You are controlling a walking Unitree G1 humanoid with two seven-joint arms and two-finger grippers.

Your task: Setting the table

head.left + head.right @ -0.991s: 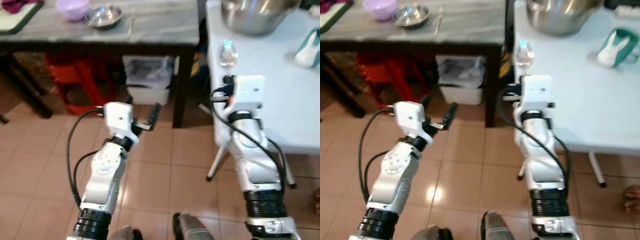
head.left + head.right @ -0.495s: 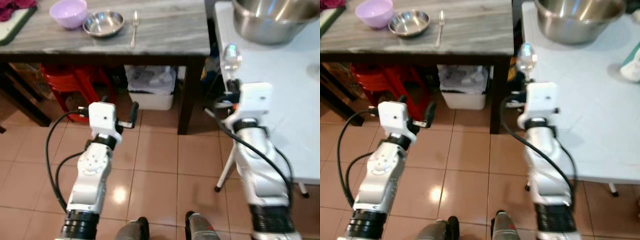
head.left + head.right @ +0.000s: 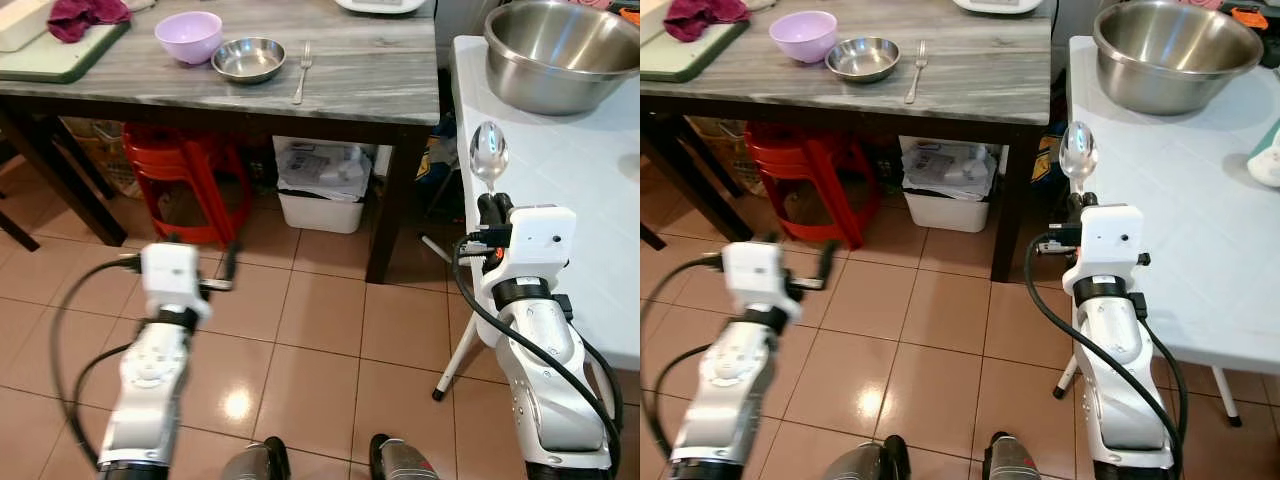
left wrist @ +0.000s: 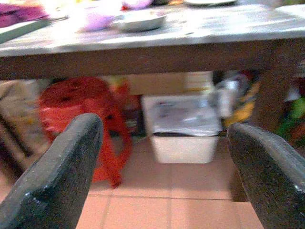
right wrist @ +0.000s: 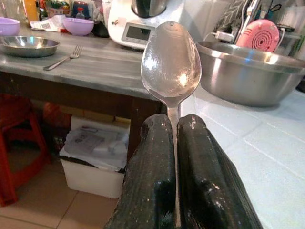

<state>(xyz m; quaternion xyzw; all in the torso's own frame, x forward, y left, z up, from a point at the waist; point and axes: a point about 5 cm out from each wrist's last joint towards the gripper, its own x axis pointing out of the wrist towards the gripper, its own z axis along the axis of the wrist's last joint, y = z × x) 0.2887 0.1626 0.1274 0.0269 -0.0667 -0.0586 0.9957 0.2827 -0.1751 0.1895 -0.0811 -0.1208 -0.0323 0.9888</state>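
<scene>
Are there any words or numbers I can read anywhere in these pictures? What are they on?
No text can be read anywhere.
The white appliance on the grey table has a small display, too blurred to read.
The paper in the white bin under the table shows print too small to read.

Both head views look steeply down on the grey marble-topped table (image 3: pixel 370 75) edge. Each wrist view faces that table low, from close, level with its edge.

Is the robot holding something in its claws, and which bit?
The right claw pinches a spoon by its handle, bowl upward. The left claw is open, holding nothing.
</scene>
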